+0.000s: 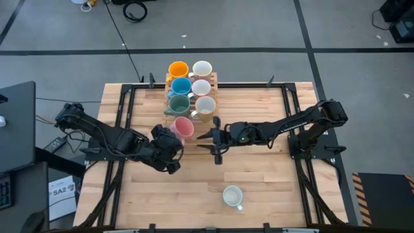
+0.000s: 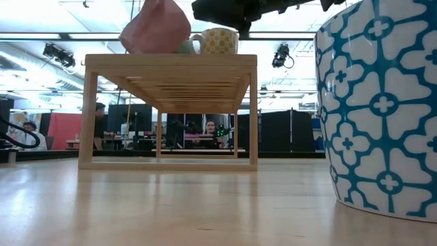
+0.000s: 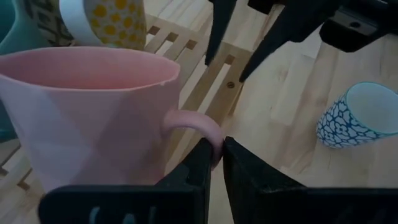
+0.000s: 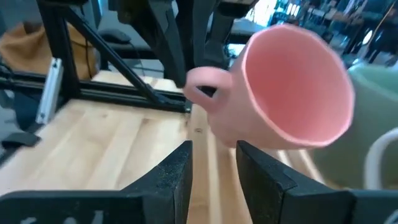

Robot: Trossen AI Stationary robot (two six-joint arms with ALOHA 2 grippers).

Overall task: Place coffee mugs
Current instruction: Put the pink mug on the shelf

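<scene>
A pink coffee mug (image 1: 184, 128) hangs tilted over the near end of a wooden rack (image 2: 171, 63), its mouth toward the table's right. My left gripper (image 3: 216, 152) is shut on its handle. Farther back on the rack stand several mugs on their bases: orange (image 1: 178, 68), blue (image 1: 181, 85), dark green (image 1: 178, 103) and three white or cream ones (image 1: 202, 68). My right gripper (image 1: 216, 137) hovers open and empty just right of the pink mug, level with it. A blue-patterned white mug (image 1: 232, 195) stands on the table nearer the front. My left gripper pinches the pink mug's handle loop (image 3: 200, 126) between its two fingertips (image 3: 198, 163). The fingers come from the table's left, slanting down. The mug (image 4: 292, 87) is tipped, mouth toward my right gripper. Whether its lower edge (image 2: 147, 50) touches the rack's top, I cannot tell.
The rack's near end by the pink mug has bare slats (image 3: 214, 71). Black frame rails (image 1: 129, 110) run along the table's left and right sides. Bare wooden table (image 1: 194, 194) lies in front of the rack around the patterned mug. People show in the room beyond.
</scene>
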